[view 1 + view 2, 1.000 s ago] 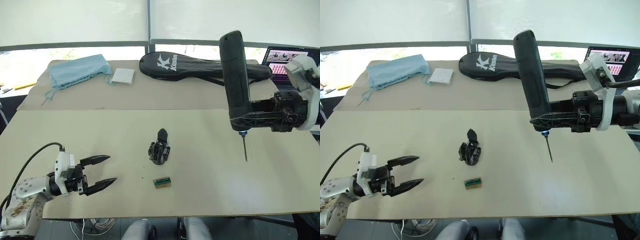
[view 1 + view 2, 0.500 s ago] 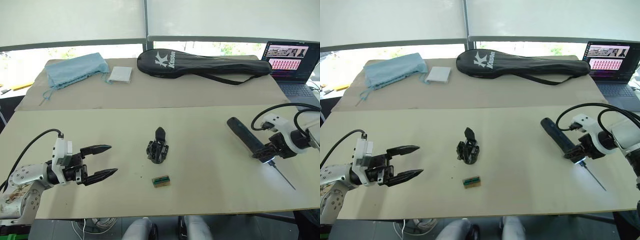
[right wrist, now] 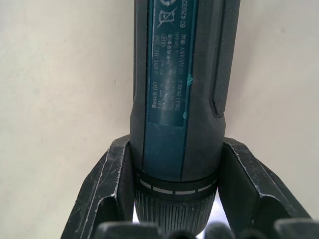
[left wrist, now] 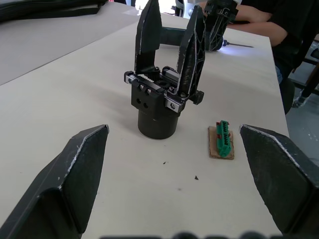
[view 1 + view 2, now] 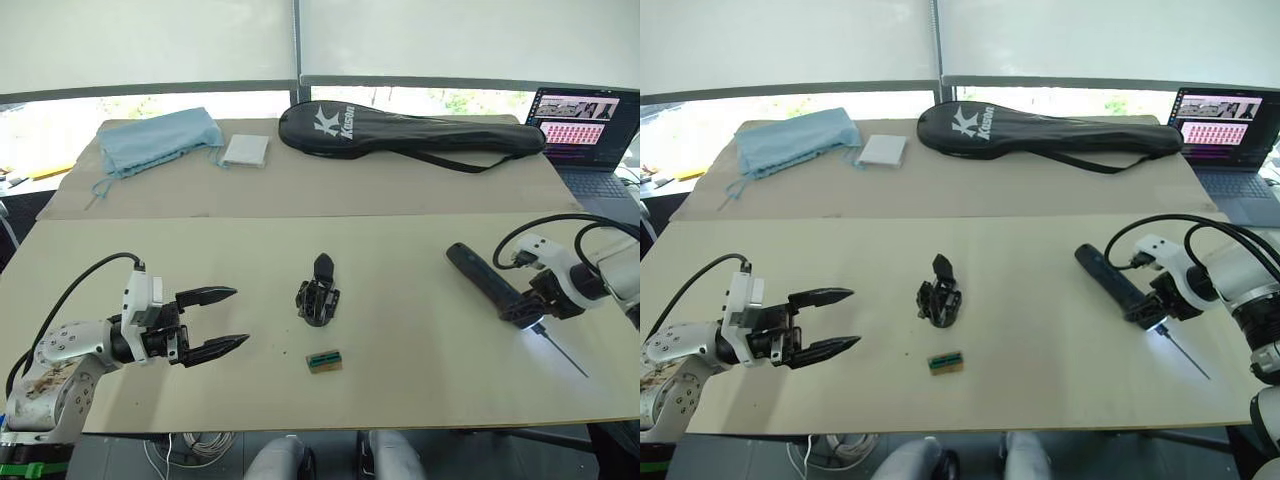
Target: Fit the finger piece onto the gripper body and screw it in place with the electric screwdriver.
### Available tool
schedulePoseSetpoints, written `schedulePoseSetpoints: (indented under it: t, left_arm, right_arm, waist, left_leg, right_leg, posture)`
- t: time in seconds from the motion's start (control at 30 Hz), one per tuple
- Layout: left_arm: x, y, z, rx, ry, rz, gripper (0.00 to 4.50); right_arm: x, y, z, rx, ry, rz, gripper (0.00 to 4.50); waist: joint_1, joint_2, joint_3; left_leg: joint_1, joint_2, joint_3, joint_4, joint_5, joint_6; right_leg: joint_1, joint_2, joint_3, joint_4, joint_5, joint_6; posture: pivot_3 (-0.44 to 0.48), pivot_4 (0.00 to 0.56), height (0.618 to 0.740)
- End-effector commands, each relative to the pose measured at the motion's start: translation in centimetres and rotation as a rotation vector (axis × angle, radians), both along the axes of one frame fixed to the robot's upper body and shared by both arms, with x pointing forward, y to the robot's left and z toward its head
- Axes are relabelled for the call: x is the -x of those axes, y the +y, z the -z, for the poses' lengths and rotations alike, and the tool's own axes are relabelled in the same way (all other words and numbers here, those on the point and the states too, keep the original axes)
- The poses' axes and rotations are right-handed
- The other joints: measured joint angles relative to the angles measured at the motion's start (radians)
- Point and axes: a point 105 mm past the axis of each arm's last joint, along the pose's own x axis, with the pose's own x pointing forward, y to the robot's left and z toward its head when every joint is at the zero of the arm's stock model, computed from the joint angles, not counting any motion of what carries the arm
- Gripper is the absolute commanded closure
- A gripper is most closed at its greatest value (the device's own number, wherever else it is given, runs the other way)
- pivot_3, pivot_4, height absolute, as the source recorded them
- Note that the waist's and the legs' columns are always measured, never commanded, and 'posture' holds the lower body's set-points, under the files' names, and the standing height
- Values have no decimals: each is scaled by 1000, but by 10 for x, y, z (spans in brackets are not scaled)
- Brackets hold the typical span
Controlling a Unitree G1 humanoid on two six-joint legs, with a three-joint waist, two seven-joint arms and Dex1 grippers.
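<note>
The gripper body point(image 5: 318, 298) stands upright mid-table, a black block on a round base point(image 4: 157, 119). Two pointed black fingers point(image 4: 148, 35) rise from it side by side; I cannot tell which one is the finger piece. My left gripper point(image 5: 240, 316) hovers low over the table to its left, open and empty, pointing at it. The electric screwdriver point(image 5: 485, 280) lies flat on the table at the right, its silver bit point(image 5: 560, 350) towards the front edge. My right gripper point(image 5: 527, 308) is shut on it near the collar, one finger point(image 3: 107, 189) pressing each side.
A small tan-and-green block point(image 5: 324, 361) lies just in front of the gripper body. At the back are a black racket bag point(image 5: 410, 130), a blue cloth point(image 5: 160, 138), a white pad point(image 5: 246, 150) and a laptop point(image 5: 585, 120). A person's dark sleeve point(image 4: 269, 15) rests beyond the table.
The right gripper has lowered the screwdriver from upright in the air to flat on the table. The left gripper has moved slightly right, towards the gripper body.
</note>
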Motion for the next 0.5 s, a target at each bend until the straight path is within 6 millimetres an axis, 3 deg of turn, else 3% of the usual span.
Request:
schedulePoseSetpoints:
  t: [0.03, 0.17, 0.37, 0.5]
  left_arm:
    - [-2, -2, -5, -23, -35, 15, 0]
    - [-6, -1, -7, -25, -32, 22, 0]
    - [-13, 17, -6, -99, -36, -68, 0]
    - [-12, 40, 9, -270, -17, -154, 0]
  right_arm:
    - [0, -8, -7, 16, -31, -6, 1565]
    - [-3, -9, -15, -3, -70, -16, 132]
    - [2, -11, -56, -71, -198, -70, 27]
    - [21, 16, -106, -303, -424, -354, 27]
  waist:
    - [1, 0, 0]
    - [-2, 0, 0]
    - [-7, 0, 0]
    - [-9, 0, 0]
  left_leg:
    - [1, 0, 0, 0, 0, 0]
    - [3, 0, 0, 0, 0, 0]
    - [4, 0, 0, 0, 0, -1]
    - [5, 0, 0, -1, 0, -1]
  right_leg:
    - [1, 0, 0, 0, 0, 0]
    - [2, 0, 1, 1, 0, 0]
    - [2, 1, 1, 1, 0, 0]
    - [3, 1, 1, 1, 0, 0]
  posture:
    - [0, 150, 740]
    - [0, 150, 740]
    - [0, 150, 740]
    - [0, 150, 740]
